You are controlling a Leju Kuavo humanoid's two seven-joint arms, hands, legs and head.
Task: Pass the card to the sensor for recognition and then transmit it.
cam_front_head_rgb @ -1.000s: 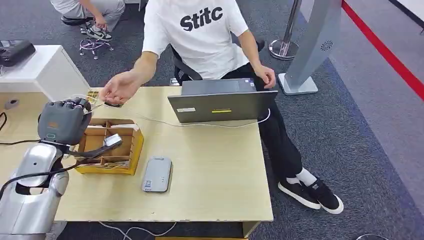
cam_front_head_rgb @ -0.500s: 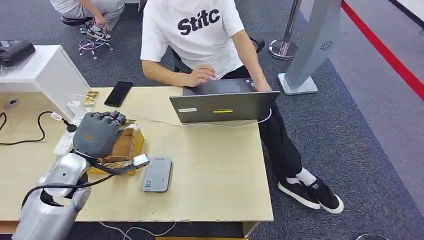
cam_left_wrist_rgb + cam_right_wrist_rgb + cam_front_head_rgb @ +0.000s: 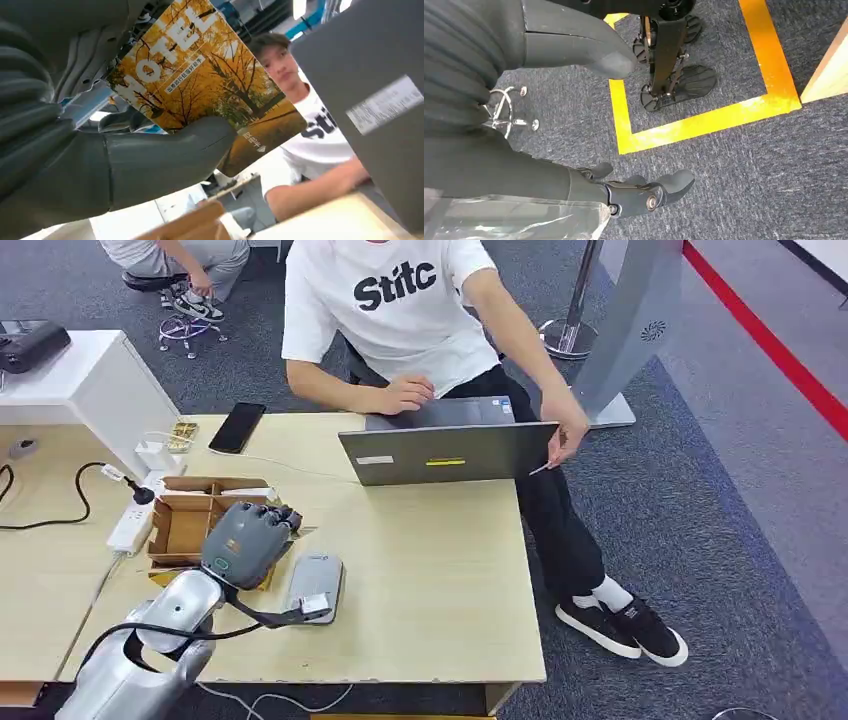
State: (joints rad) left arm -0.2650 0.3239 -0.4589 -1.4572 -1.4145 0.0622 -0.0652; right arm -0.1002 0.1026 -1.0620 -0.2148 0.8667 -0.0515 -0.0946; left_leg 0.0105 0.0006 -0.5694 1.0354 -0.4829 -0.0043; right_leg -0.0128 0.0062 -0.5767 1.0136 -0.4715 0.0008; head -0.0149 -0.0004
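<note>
My left hand (image 3: 248, 542) hovers over the near left part of the wooden table (image 3: 430, 570), right beside the grey card sensor (image 3: 316, 586). It grips a hotel card (image 3: 200, 85) printed with yellow autumn trees, the thick thumb (image 3: 165, 160) pressed on its face. In the head view the hand's back hides most of the card. My right hand (image 3: 574, 100) hangs beside the table over dark carpet, fingers apart and holding nothing.
A yellow-brown card box (image 3: 195, 525) stands just left of my hand. A person in a white shirt (image 3: 390, 300) sits behind a grey laptop (image 3: 445, 445). A black phone (image 3: 237, 427) and a power strip (image 3: 135, 520) lie at the left.
My left hand has carried the card from over the box toward me and to the right, to beside the sensor. The person's hand pulled back to the laptop, leaving the phone on the table.
</note>
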